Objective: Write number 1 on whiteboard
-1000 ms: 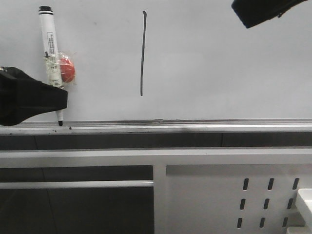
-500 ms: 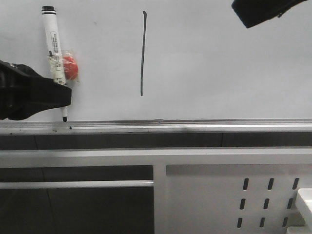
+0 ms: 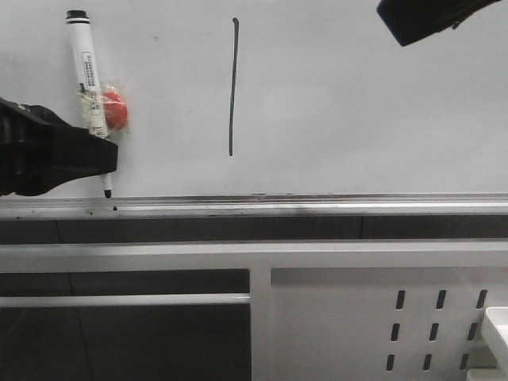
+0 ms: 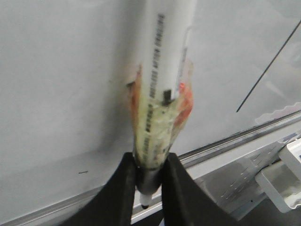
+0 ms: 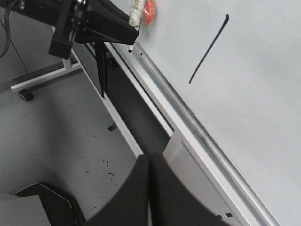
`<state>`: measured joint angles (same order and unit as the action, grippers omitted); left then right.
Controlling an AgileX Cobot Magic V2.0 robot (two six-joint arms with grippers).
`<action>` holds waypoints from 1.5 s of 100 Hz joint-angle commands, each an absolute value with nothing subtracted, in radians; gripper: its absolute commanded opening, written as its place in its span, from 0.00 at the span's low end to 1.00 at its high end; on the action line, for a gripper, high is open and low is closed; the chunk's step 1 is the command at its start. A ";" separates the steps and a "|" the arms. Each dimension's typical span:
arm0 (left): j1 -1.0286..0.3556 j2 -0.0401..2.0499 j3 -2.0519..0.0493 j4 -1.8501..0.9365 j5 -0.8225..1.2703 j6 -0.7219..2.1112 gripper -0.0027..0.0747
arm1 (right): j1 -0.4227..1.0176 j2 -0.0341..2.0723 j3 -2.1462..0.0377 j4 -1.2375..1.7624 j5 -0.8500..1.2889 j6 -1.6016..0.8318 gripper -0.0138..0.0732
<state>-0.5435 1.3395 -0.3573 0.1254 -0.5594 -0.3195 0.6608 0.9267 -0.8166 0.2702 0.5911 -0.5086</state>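
The whiteboard (image 3: 357, 119) fills the upper front view, with a silver bottom rail (image 3: 317, 205). The number 1 (image 3: 232, 87) is a thin dark vertical stroke on it, also in the right wrist view (image 5: 208, 48) and the left wrist view (image 4: 268, 70). My left gripper (image 3: 101, 155) is shut on a white marker pen (image 3: 86, 67) with tape and a red blob (image 3: 115, 109), tip down just above the rail. In the left wrist view the fingers (image 4: 123, 188) clamp the pen (image 4: 164, 70). My right gripper (image 5: 149, 162) is shut and empty, away from the board.
A white perforated frame panel (image 3: 381, 317) stands below the board. A white box corner (image 3: 496, 325) shows at the lower right. Tiny dark specks lie on the rail (image 3: 115, 209). The right arm's dark body (image 3: 421, 16) is at the upper right.
The left gripper with the pen moved slightly right a second ago. Since half a second ago almost nothing moved.
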 commanded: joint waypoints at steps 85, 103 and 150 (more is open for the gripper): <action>-0.549 1.321 -0.383 0.035 -0.696 -0.324 0.01 | 0.655 0.916 -0.842 0.277 0.537 -0.506 0.09; -0.586 1.285 -0.352 -0.079 -0.689 -0.267 0.01 | 0.655 0.916 -0.842 0.277 0.537 -0.506 0.09; -0.773 1.180 -0.324 -0.772 -0.637 0.328 0.01 | 0.655 0.916 -0.842 0.277 0.528 -0.508 0.09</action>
